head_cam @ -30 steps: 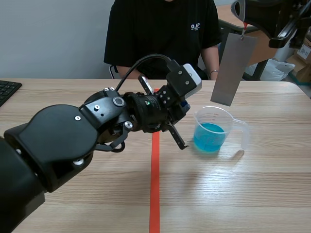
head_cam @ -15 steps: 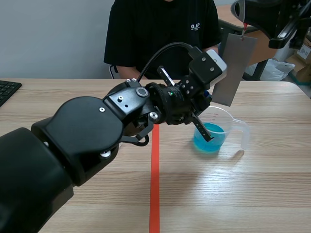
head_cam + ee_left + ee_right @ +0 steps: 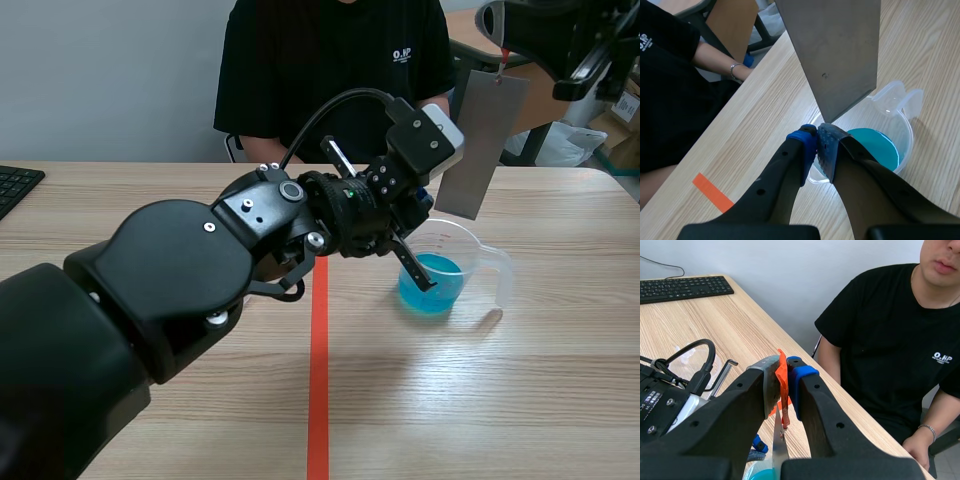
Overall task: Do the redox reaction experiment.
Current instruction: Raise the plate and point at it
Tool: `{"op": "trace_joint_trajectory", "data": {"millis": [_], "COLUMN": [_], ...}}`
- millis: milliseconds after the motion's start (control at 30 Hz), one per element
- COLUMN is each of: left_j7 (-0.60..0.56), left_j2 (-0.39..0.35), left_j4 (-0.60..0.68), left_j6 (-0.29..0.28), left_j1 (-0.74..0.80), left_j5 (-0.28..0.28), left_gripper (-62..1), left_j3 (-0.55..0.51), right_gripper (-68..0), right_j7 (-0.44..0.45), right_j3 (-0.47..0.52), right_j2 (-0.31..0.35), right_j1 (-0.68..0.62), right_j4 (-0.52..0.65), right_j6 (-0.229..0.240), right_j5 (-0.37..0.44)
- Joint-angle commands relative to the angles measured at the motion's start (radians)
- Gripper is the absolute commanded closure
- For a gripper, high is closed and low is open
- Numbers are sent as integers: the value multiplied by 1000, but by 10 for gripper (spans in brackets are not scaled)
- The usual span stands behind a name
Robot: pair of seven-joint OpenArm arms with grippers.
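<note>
The left arm (image 3: 180, 290) is being held low across the tabletop's middle, having just been swung forward. Its jaws, the left gripper (image 3: 817, 147), are now being kept pressed together above the left rim of the measuring cup (image 3: 470, 250), toward the far right corner. Nothing is seen between them, so steadying or pointing is being suggested. Above the cup, the metal sheet (image 3: 480, 140) is being hung undipped by its orange tab (image 3: 783, 400), which is being pinched in the right gripper (image 3: 781, 365).

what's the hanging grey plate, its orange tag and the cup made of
Grey plate: likely metal, flat, matt, stiff and thin-edged. Orange tag: looks like creased tape. Cup: clear plastic, probably; the blue liquid shows through its wall.
</note>
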Motion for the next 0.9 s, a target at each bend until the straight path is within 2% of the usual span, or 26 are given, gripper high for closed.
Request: {"op": "trace_joint_trajectory", "data": {"millis": [0, 867], "left_j7": [-14, -34], "left_j2": [6, 3], "left_j4": [10, -35], "left_j6": [5, 5], "left_j1": [-23, -28], "left_j5": [2, 9], "left_gripper": [-44, -44], "left_j3": [-3, -3], "right_gripper": [-15, -15], "right_j7": [19, 19], "right_j3": [18, 18], "right_j2": [16, 16], "right_j1": [18, 18], "right_j4": [17, 17], "right_j6": [6, 6], "right_j5": [14, 13]}}
